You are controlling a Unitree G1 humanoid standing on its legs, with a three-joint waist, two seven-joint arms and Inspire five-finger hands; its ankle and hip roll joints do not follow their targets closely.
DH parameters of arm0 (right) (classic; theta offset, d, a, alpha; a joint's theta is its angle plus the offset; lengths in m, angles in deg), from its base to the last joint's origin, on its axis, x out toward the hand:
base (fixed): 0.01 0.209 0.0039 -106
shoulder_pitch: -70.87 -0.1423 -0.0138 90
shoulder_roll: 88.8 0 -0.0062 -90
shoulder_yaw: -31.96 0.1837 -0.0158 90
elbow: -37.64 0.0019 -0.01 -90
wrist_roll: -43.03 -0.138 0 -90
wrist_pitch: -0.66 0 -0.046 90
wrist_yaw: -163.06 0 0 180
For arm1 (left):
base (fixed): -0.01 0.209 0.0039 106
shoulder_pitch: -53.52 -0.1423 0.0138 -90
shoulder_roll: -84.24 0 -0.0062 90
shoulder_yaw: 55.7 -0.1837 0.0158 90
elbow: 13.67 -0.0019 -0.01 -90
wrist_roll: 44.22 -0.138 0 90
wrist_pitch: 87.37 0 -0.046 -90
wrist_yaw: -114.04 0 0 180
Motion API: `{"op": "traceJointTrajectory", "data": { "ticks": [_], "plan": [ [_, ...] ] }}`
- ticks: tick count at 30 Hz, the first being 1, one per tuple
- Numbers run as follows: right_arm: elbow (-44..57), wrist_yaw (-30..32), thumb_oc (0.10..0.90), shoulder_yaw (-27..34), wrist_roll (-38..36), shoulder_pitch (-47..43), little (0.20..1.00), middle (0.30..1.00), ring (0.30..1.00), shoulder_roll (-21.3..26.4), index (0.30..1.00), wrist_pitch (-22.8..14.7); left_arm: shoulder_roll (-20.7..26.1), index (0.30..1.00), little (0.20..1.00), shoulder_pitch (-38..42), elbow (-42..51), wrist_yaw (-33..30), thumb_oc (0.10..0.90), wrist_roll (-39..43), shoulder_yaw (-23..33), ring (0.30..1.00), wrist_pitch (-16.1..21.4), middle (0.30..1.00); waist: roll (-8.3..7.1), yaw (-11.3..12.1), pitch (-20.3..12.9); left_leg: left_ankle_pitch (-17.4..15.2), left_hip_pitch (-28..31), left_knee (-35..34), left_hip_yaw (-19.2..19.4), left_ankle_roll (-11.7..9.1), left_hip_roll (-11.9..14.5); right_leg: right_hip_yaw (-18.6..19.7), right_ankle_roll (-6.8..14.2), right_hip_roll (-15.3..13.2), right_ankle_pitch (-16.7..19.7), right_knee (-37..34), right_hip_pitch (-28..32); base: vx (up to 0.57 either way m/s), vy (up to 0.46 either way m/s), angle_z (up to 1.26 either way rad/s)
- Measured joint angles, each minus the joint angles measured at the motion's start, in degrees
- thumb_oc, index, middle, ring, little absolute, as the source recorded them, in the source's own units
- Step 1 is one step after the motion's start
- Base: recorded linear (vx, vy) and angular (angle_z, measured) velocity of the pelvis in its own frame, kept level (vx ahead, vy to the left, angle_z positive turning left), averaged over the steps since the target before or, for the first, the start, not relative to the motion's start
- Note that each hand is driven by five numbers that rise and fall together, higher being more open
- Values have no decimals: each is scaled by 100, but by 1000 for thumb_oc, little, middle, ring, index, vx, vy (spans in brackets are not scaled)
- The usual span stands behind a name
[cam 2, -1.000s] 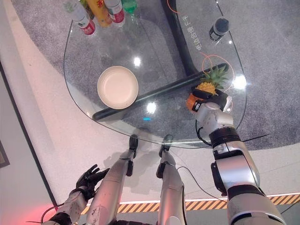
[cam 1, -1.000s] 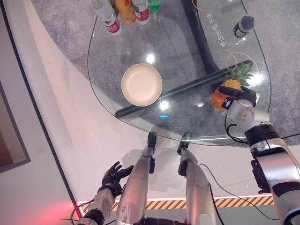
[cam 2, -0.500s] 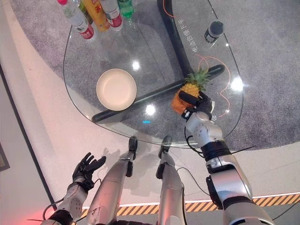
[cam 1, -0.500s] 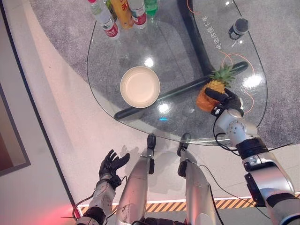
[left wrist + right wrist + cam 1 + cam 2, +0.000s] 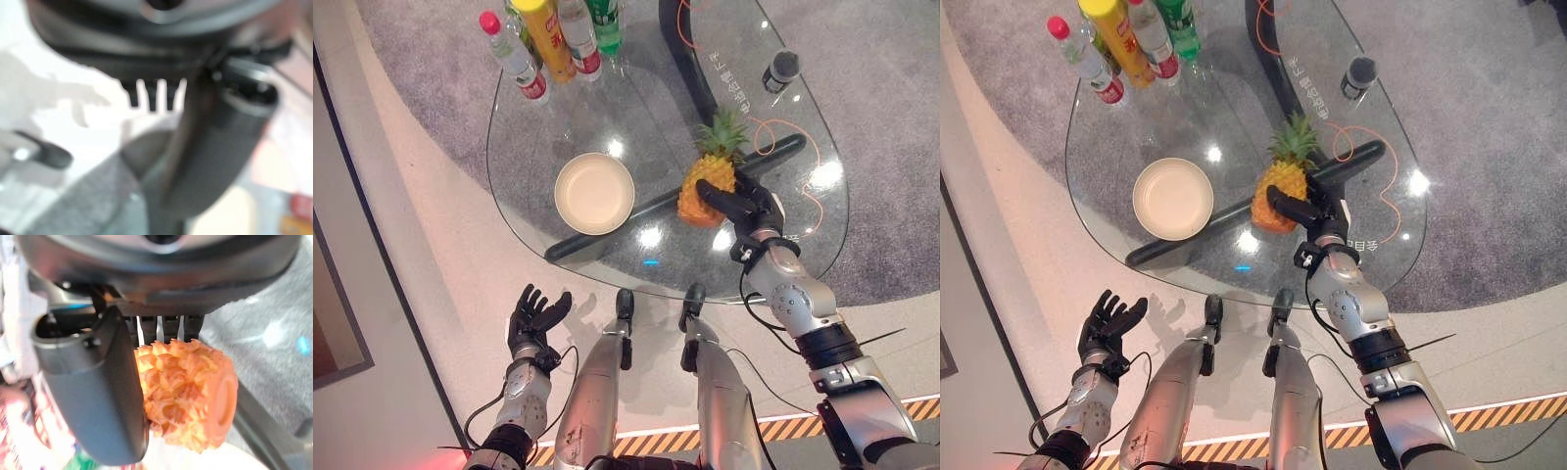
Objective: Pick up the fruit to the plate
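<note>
You are looking at a showroom or demonstration floor, not a home: a rounded glass table (image 5: 568, 127) stands on grey carpet (image 5: 901, 117) bordered by pale polished flooring (image 5: 431, 294), with yellow-and-black hazard tape (image 5: 862, 416) marking a boundary and drink bottles (image 5: 553, 39) clustered at the table's far edge.

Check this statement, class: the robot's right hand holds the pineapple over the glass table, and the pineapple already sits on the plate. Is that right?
Not quite. The right hand does hold the pineapple over the glass table, but the pineapple is not on the plate: the left eye view shows the plate empty, apart from the fruit.
</note>
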Motion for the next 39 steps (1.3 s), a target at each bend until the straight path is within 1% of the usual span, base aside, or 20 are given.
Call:
{"op": "traceJointTrajectory", "data": {
  "ticks": [4, 8, 11, 16, 17, 22, 26, 31, 33, 39],
  "plan": [
    [152, -870, 100, -73, 565, 223, 200, 300, 300, 24, 300, 0, 82, 900, 900, -112, 911, -164, 800, -6, 120, 900, 99, 900, -40, 24, 8, 2, 96, -12, 59, -2, 60, -20, -17, -4, -31, 8, 89, 5, -84, 1],
    [196, -1498, 100, -227, 812, 243, 200, 300, 300, 111, 300, -10, 237, 900, 900, -100, 1378, -103, 800, 0, 189, 900, 86, 900, -51, 50, 11, 9, 149, -13, 55, -13, 86, -38, -19, 0, -50, 44, 134, 6, -82, 1],
    [254, -1936, 100, -423, 977, 244, 200, 300, 300, 296, 300, -128, 396, 900, 900, -173, 1865, 199, 800, 82, 191, 900, -97, 900, -56, 78, 14, -4, 246, -20, 42, -32, 93, -66, -16, -8, -130, 137, 193, 8, -72, 5],
    [678, -2507, 100, -551, 1108, 255, 200, 300, 300, 521, 300, -367, 736, 900, 900, -180, 2924, 988, 800, 729, 4, 900, -689, 900, -55, 80, 14, -6, 271, -17, 42, -38, 126, -171, -54, -24, -213, 209, 223, 1, -43, 9],
    [726, -2567, 100, -559, 1142, 256, 200, 300, 300, 546, 300, -391, 775, 900, 900, -177, 3028, 1060, 800, 837, -34, 900, -743, 900, -55, 84, 13, -6, 272, -20, 44, -38, 132, -180, -69, -26, -226, 213, 223, -9, -24, 8],
    [994, -2830, 100, -733, 1255, 274, 200, 300, 300, 621, 300, -613, 1045, 900, 900, -130, 3652, 1754, 800, 1813, -337, 900, -1464, 900, -54, 97, 14, -26, 272, -15, 41, -79, 144, -200, -62, -28, -301, 322, 185, -2, -18, 2],
    [1079, -2868, 100, -818, 1259, 399, 200, 300, 300, 722, 300, -716, 1145, 900, 900, -129, 3805, 2070, 800, 2292, -462, 900, -1772, 900, -52, 106, 15, -44, 272, -16, 31, -102, 144, -203, -87, -28, -357, 400, 150, 0, 0, 0],
    [1081, -2974, 100, -892, 1323, 471, 200, 300, 300, 838, 300, -811, 1235, 900, 900, -135, 3815, 2180, 800, 2745, -531, 900, -2012, 900, -49, 107, 17, -54, 268, -32, 24, -117, 147, -203, -101, -20, -386, 415, 132, 0, 0, 0],
    [1178, -3025, 100, -963, 1492, 469, 200, 300, 300, 871, 300, -813, 1235, 900, 900, -150, 3814, 2210, 800, 2933, -532, 900, -2037, 900, -49, 106, 17, -53, 268, -49, 21, -118, 144, -203, -100, -21, -392, 415, 127, 0, 0, 0],
    [1558, -3338, 100, -1059, 2011, 457, 200, 300, 300, 1158, 300, -735, 1334, 900, 900, -296, 3813, 2469, 800, 3014, -539, 900, -2040, 900, -47, 135, 18, -54, 277, -54, -40, -117, 99, -224, -95, -43, -441, 523, 106, 6, 8, 4]
  ]
}}
